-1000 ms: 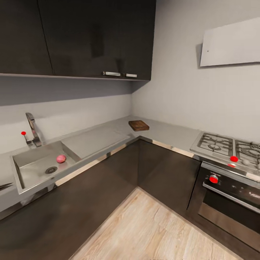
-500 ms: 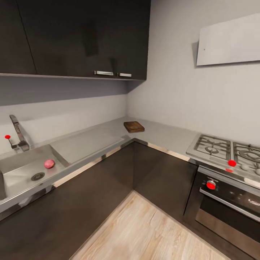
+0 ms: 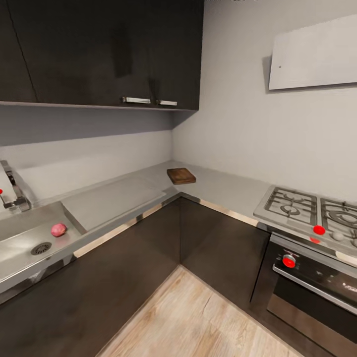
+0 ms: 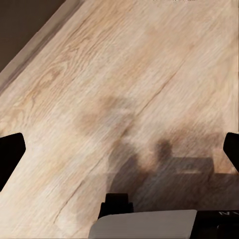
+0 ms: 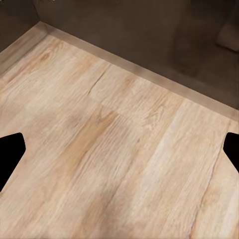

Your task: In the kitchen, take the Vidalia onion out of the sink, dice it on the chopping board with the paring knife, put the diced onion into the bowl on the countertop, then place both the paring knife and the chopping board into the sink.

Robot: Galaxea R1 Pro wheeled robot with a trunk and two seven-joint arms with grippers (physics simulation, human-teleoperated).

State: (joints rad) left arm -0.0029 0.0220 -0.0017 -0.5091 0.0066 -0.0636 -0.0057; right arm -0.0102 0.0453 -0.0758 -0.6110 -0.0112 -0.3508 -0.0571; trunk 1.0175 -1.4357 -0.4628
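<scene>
In the head view the steel sink (image 3: 22, 255) lies at the far left, cut by the picture's edge. A reddish round Vidalia onion (image 3: 58, 229) rests in its basin beside the dark drain (image 3: 41, 248). The dark brown chopping board (image 3: 181, 175) lies flat on the grey countertop (image 3: 223, 187) in the far corner. The paring knife and the bowl are out of view. My left gripper (image 4: 119, 152) is open over bare wooden floor, its black fingertips (image 4: 10, 154) far apart. My right gripper (image 5: 119, 149) is also open above the floor, with nothing between its fingers.
A chrome tap (image 3: 12, 191) stands behind the sink, with a flat drainboard (image 3: 114, 201) beside it. At right are a gas hob (image 3: 307, 206) and an oven (image 3: 317, 285) with red knobs. Dark wall cabinets (image 3: 99, 49) hang above. Wooden floor (image 3: 198, 317) lies between the cabinet runs.
The whole head view has shifted left, so the camera has turned or moved right. The sink and onion now sit nearer the left edge, the tap partly cut off.
</scene>
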